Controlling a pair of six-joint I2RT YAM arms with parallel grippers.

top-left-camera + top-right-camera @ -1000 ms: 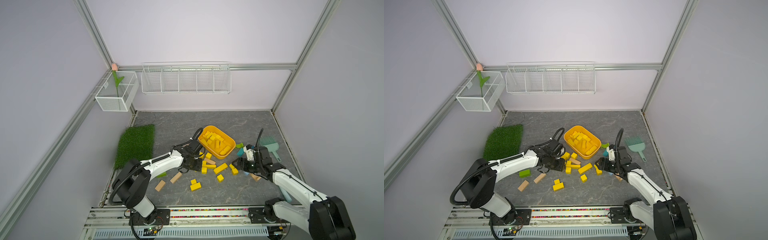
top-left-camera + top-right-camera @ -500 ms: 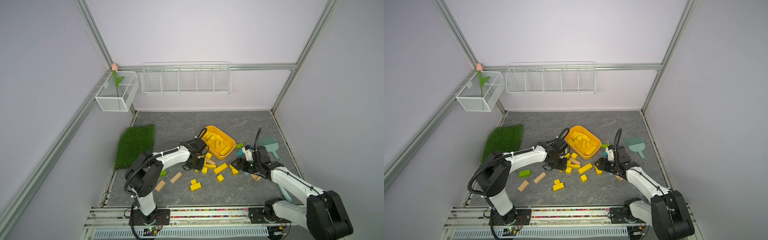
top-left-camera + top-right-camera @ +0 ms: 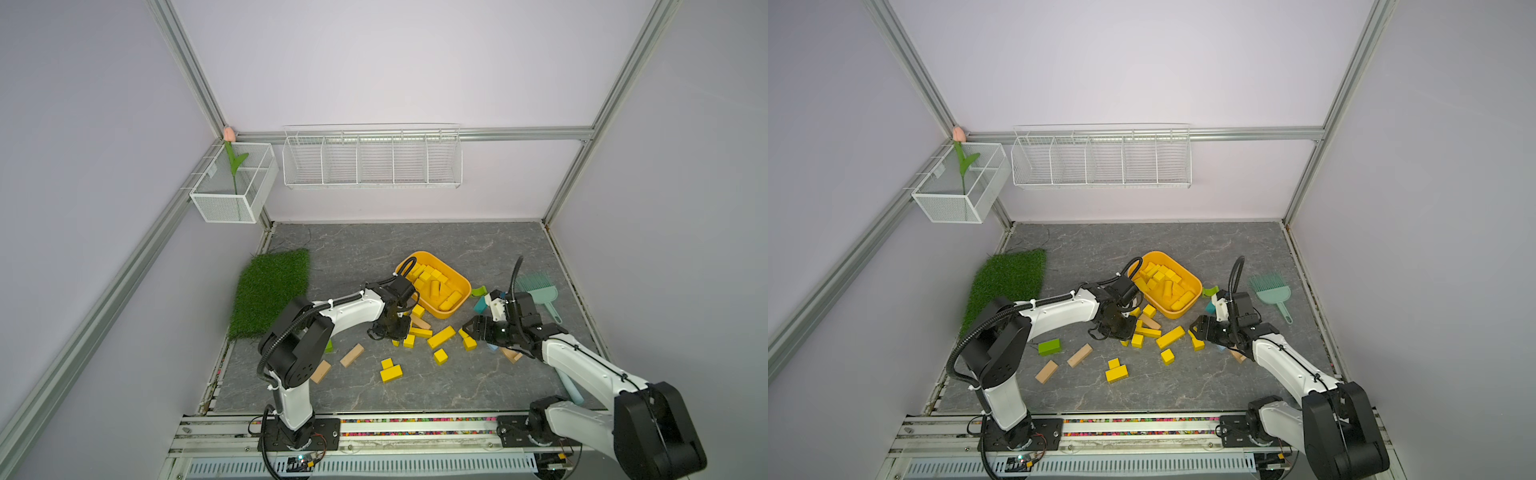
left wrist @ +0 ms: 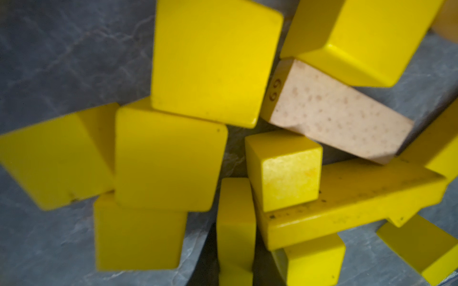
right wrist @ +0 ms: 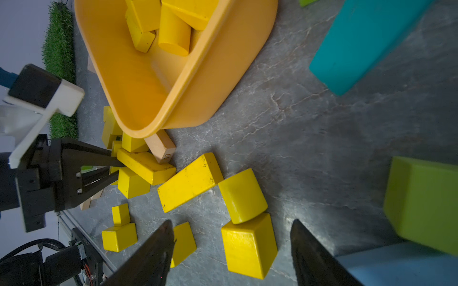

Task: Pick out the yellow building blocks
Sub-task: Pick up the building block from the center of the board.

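Note:
Several yellow building blocks point(image 3: 441, 336) lie loose on the grey floor in front of the yellow-orange tub point(image 3: 461, 305), which holds more yellow blocks point(image 3: 432, 284). My left gripper point(image 3: 395, 334) reaches down into the pile by the tub. In the left wrist view it point(image 4: 235, 260) is shut on a narrow yellow block point(image 4: 235, 210). My right gripper point(image 3: 471, 332) hangs low at the pile's right end, open. In the right wrist view its jaws point(image 5: 231, 222) stand wide on either side of a yellow block point(image 5: 249, 245) without touching it.
Tan wooden blocks point(image 3: 352, 355) and a green block point(image 3: 1049, 347) lie to the left front. A tan block point(image 4: 334, 111) is wedged in the pile. Teal and green blocks point(image 5: 366, 37) and a teal brush point(image 3: 536, 291) lie right. A grass mat point(image 3: 270, 291) lies left.
My left gripper has moved right into the pile beside the tub and closed on a narrow yellow block. The right arm has barely moved and stays open.

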